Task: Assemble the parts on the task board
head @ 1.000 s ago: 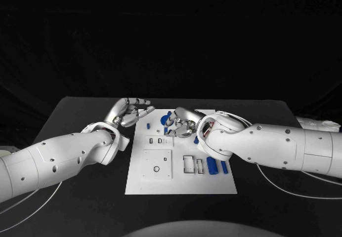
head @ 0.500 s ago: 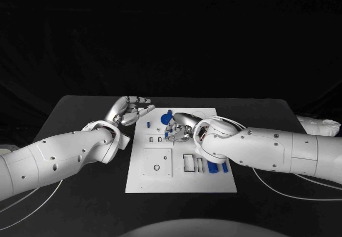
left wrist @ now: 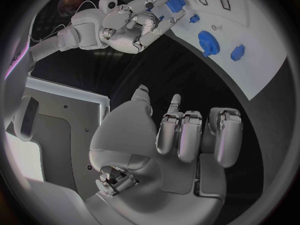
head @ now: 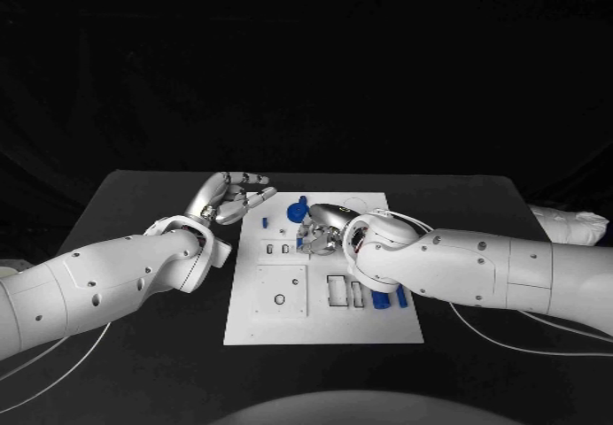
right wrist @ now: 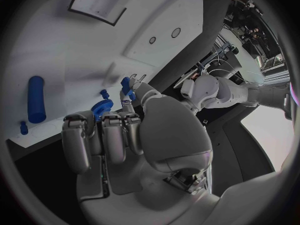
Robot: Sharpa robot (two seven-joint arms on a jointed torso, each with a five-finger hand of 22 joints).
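The white task board point(head: 320, 332) lies in the middle of the black table. My right hand point(head: 322, 233) hovers over its far half and pinches a small blue part point(right wrist: 127, 86), also seen as the blue part point(left wrist: 175, 4) from the left wrist. A blue gear point(head: 297, 212) sits on the board just beyond that hand. A small blue peg point(head: 265, 223) stands near the board's left edge. My left hand point(head: 236, 197) hangs off the board's far left corner, fingers loosely bent and holding nothing.
A blue cylinder point(head: 378, 297) and a shorter blue piece point(head: 401, 298) lie on the board's right side beside a rectangular recess point(head: 338, 292). A square plate with a ring point(head: 281, 297) sits at the near left. White cloth point(head: 569, 226) lies at the table's right edge.
My right arm has swung a little to the left over the board, the hand staying above the far half with the blue part. The left hand has barely moved.
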